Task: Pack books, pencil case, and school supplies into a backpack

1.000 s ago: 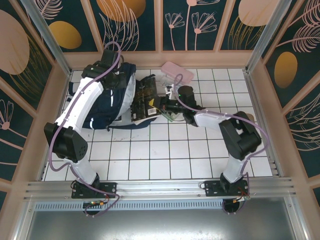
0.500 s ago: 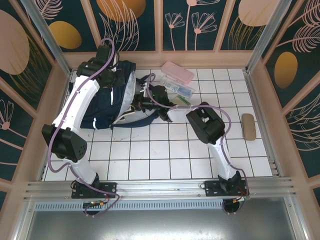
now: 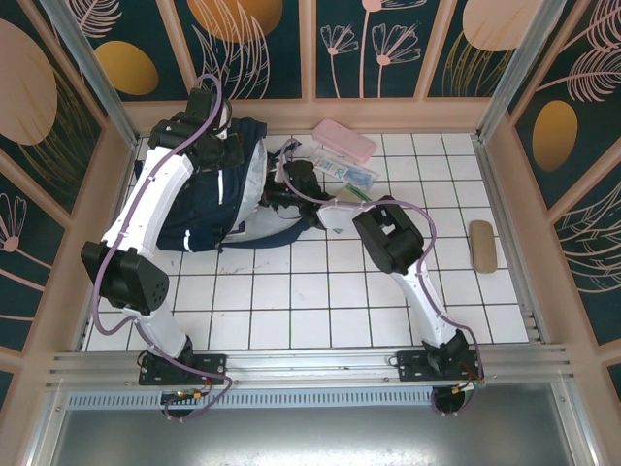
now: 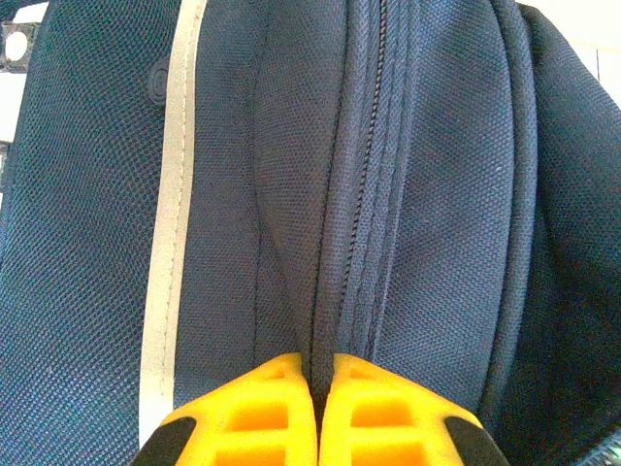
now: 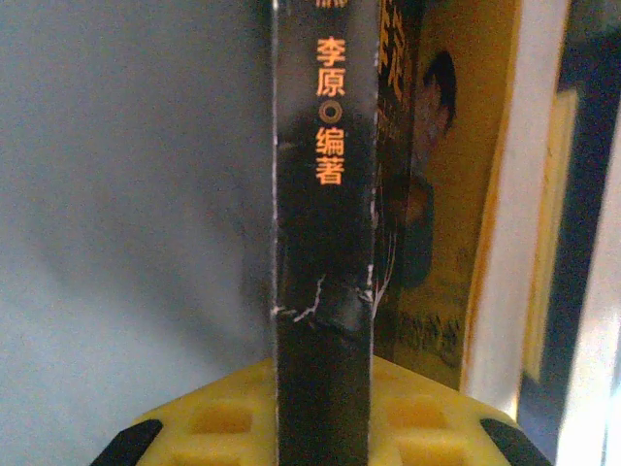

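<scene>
Pinching the backpack [image 4: 437,194] beside its zip, our left gripper [image 4: 315,374] is closed flat on a fold of soft cloth. We judge the cloth will sag and slip, so a hold close to the opening's edge is best. Our right gripper [image 5: 323,408] clamps the book [image 5: 325,194] by its dark spine, jaws narrow, at the backpack's mouth. Thin, stiff and light, the book could pivot, so the spine's middle suits it.
</scene>
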Motion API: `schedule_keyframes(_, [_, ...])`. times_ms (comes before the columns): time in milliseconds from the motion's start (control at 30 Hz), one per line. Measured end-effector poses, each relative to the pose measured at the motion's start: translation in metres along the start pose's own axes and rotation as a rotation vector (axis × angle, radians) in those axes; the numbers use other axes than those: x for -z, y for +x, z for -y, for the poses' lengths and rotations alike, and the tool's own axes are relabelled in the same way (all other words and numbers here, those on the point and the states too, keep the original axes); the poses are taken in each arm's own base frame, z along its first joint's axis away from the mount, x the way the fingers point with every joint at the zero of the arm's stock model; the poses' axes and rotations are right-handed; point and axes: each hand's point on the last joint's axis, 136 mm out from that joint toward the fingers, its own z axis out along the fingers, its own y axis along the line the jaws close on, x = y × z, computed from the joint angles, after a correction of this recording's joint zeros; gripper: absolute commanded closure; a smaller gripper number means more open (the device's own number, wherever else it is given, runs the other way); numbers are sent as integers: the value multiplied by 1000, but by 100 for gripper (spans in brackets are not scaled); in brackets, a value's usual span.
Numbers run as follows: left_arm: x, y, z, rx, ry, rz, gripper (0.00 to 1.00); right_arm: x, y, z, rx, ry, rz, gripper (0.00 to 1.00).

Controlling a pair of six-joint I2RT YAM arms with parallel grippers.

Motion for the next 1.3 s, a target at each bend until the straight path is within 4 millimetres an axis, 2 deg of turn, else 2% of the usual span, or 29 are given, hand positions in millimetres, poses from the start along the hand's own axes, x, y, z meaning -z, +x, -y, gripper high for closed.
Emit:
schedule_keyframes(100, [0, 0, 0, 0, 0, 0, 100, -17, 2, 2, 14, 24, -2, 95])
schedule_keyframes(167, [0, 0, 0, 0, 0, 0, 100, -33, 12, 3, 22, 43, -24, 79])
schedule_keyframes(267, [0, 0, 0, 0, 0, 0, 100, -49, 35, 9, 33, 76, -73, 70])
schedule_keyframes(367, [0, 0, 0, 0, 0, 0, 100, -54, 52, 18, 43, 118, -110, 56])
schedule_keyframes(500, [0, -2, -2, 5, 0, 5, 100, -50, 51, 16, 76, 147, -118, 45])
schedule_keyframes(667, [-2, -6, -5, 12, 1, 16, 100, -34, 38, 10, 111, 224, -102, 34])
schedule_keyframes(900, [-11, -2, -5, 15, 20, 14, 100, -3, 21, 6, 125, 304, -70, 34])
schedule_keyframes(1167, [-15, 10, -11, 5, 28, 32, 100, 58, 15, -5, 150, 398, -16, 40])
schedule_keyframes(1300, [-20, 19, -15, 2, 30, 35, 100, 97, 10, -8, 182, 464, 30, 42])
